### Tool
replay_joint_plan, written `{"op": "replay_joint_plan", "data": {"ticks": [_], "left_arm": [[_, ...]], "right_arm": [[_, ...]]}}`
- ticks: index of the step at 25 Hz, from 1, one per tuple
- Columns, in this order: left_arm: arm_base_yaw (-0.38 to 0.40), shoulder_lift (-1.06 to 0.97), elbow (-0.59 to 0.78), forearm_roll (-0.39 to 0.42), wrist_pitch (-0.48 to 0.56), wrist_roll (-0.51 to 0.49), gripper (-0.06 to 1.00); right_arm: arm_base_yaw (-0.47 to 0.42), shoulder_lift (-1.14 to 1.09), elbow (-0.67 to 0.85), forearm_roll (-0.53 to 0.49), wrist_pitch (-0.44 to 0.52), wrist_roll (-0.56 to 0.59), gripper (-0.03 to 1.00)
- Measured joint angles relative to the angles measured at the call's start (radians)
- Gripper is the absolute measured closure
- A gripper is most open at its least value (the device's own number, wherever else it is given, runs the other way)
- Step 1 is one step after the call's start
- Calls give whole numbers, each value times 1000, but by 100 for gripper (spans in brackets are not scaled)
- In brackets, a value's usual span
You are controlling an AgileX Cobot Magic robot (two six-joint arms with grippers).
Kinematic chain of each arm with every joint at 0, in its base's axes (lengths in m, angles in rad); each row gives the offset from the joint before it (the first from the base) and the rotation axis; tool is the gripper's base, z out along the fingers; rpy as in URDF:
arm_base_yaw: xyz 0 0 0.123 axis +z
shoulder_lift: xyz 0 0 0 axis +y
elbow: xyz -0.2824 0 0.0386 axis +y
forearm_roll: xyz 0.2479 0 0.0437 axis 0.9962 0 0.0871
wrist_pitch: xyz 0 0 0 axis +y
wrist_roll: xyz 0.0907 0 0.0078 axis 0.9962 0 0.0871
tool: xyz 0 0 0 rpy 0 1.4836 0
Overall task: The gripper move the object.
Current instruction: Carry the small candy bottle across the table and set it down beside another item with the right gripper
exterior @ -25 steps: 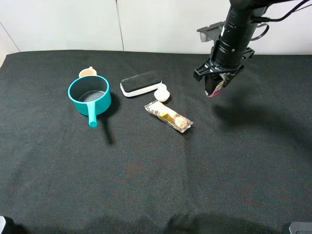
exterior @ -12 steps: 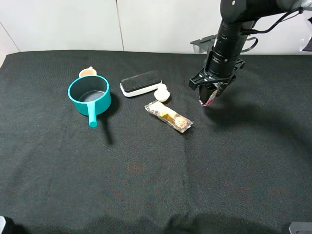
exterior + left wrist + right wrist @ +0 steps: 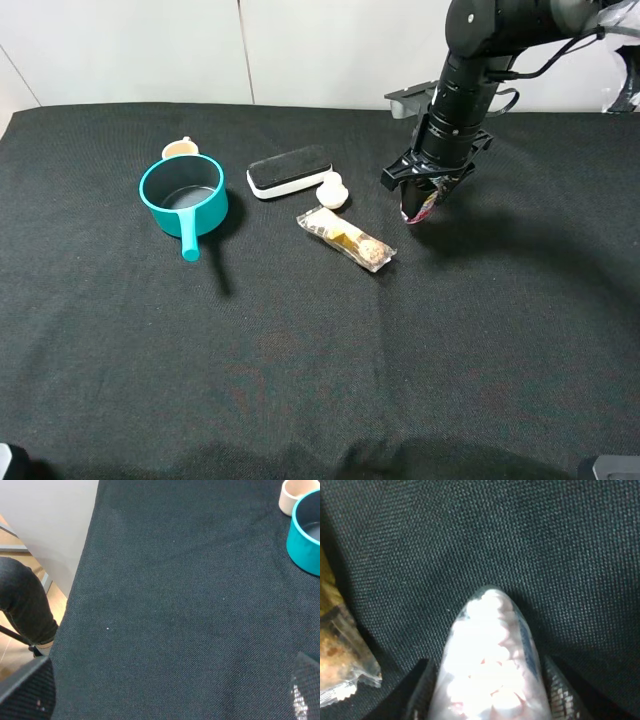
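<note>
My right gripper (image 3: 422,203) is shut on the small clear-wrapped packet (image 3: 426,206) with red print, holding it low over the black cloth, just right of the snack bar (image 3: 346,238). In the right wrist view the packet (image 3: 490,665) fills the middle between the dark fingers (image 3: 420,687), its clear body showing white pieces inside, close to the cloth. The left gripper shows only as dark finger edges (image 3: 25,690) in the left wrist view, over bare cloth at the table's left edge.
A teal pot (image 3: 183,195) with a handle stands at the left, a small beige cup (image 3: 179,148) behind it. A black-and-white eraser block (image 3: 289,171) and a small white round lump (image 3: 331,190) lie mid-table. The clear-wrapped snack bar also shows in the right wrist view (image 3: 337,650).
My right gripper has moved left and down with the packet, closer to the cloth and the snack bar. Nothing else has moved.
</note>
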Motion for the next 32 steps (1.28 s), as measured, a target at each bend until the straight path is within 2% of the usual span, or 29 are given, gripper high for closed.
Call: {"op": "replay_joint_plan", "data": {"ticks": [32], "left_arm": [[0, 0, 0, 0, 0, 0, -5]], "right_arm": [[0, 46, -1, 24, 1, -1, 63]]}}
